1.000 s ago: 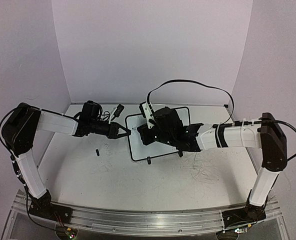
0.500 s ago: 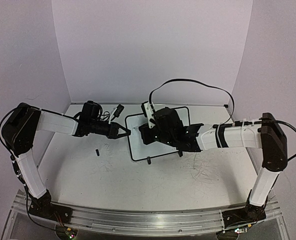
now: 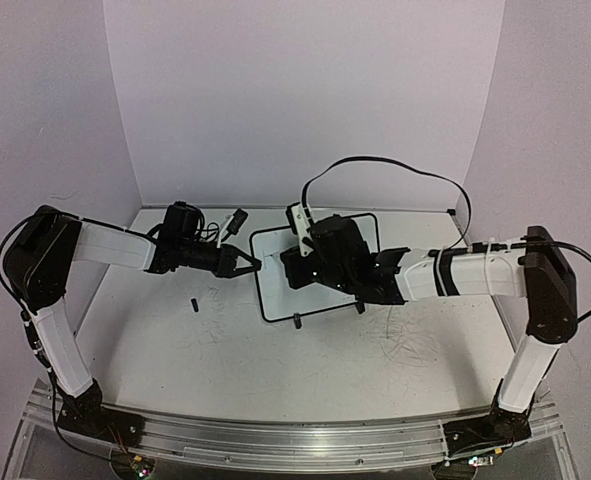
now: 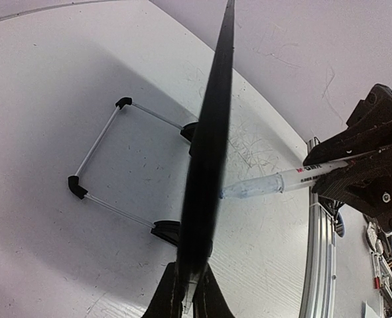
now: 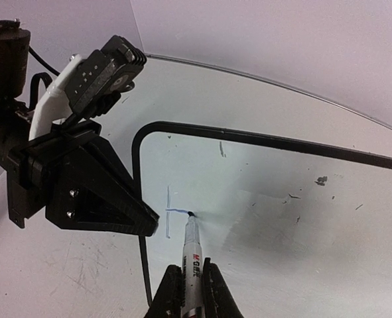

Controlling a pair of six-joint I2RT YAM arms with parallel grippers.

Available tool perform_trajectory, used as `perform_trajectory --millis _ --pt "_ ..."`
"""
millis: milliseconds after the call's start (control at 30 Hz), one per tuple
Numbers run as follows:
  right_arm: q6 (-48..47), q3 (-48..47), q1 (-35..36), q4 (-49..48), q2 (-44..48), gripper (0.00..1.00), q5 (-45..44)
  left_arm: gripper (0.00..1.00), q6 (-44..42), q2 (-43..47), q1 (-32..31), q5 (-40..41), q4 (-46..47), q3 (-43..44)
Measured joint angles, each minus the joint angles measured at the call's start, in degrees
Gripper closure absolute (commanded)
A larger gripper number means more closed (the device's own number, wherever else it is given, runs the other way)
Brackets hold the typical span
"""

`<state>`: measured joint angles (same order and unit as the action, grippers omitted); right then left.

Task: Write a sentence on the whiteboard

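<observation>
Right end effector [image 5: 186, 291] is clenched on a marker [image 5: 191, 255], tip pressed to the whiteboard [image 5: 282, 199] at the worktop's [image 3: 275, 370] middle rear, where the sentence [image 5: 170, 211] is barely 2 blue strokes. Left end effector [image 4: 188, 298] pinches its left edge, likely steadying it against writing pressure.

I see the whiteboard [image 3: 273, 296] on the table [image 3: 175, 350], centre-back. L gripper [image 3: 249, 263] pinches its left edge. R gripper [image 5: 190, 286] reaches over it from the right, marker [image 5: 191, 252] tip on the surface nr that edge, at a few strokes of the sentence [image 5: 168, 211]. Small loose piece [image 3: 192, 304] lies left of the board.
</observation>
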<state>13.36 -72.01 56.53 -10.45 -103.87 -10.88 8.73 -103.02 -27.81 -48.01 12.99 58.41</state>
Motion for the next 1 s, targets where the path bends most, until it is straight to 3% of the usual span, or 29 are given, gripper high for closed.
perform_trajectory --millis 200,1000 --pt "-0.43 4.91 -0.79 -2.38 4.33 1.00 2.39 1.00 -0.22 0.02 0.00 -0.03 -0.02 0.00" --pt "-2.20 1.62 -1.15 -3.59 2.28 1.00 3.57 1.00 -0.39 0.33 -0.02 -0.02 -0.61 0.00"
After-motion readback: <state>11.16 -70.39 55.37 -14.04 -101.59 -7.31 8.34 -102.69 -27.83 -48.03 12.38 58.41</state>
